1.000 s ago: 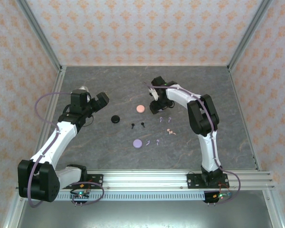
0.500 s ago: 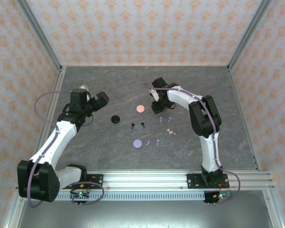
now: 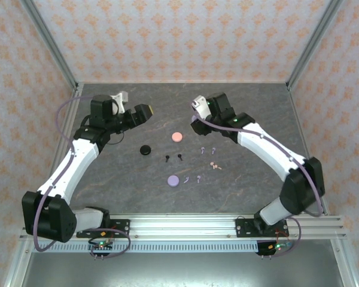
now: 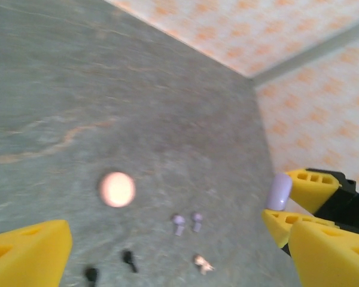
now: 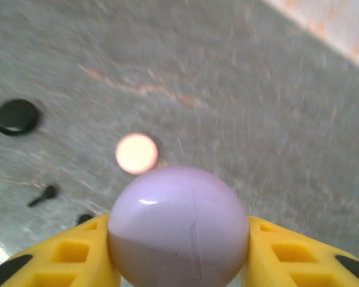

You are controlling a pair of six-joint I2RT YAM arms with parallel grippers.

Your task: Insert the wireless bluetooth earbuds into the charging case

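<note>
Compared with a second ago, the right arm is now reaching with its elbow swung out toward 4 o'clock. The left arm is holding the left pincer (image 3: 142, 112) further toward 1 o'clock. Everything lying on the desk (image 3: 239, 179) is sitting where it was. The right pincer (image 5: 178, 254) is gripping a lilac case (image 5: 178, 221) between its yellow fingers, clear of the desk, at about 1 o'clock of the pink case (image 3: 176, 136). The left pincer is hanging wide open, holding nothing. The pink case, the black case (image 3: 145, 149) and a second lilac case (image 3: 173, 179) are lying flat on the desk; what is sitting inside them I cannot tell. The earbuds are all lying loose on the desk. The black earbuds (image 3: 167, 158) are at 3 o'clock of the black case. The lilac earbuds (image 3: 198, 178) are at 3 o'clock of the second lilac case, and the other lilac earbuds (image 3: 203, 150) are at 4 o'clock of the pink case. The pink earbuds (image 3: 214, 165) are at 5 o'clock of those.
</note>
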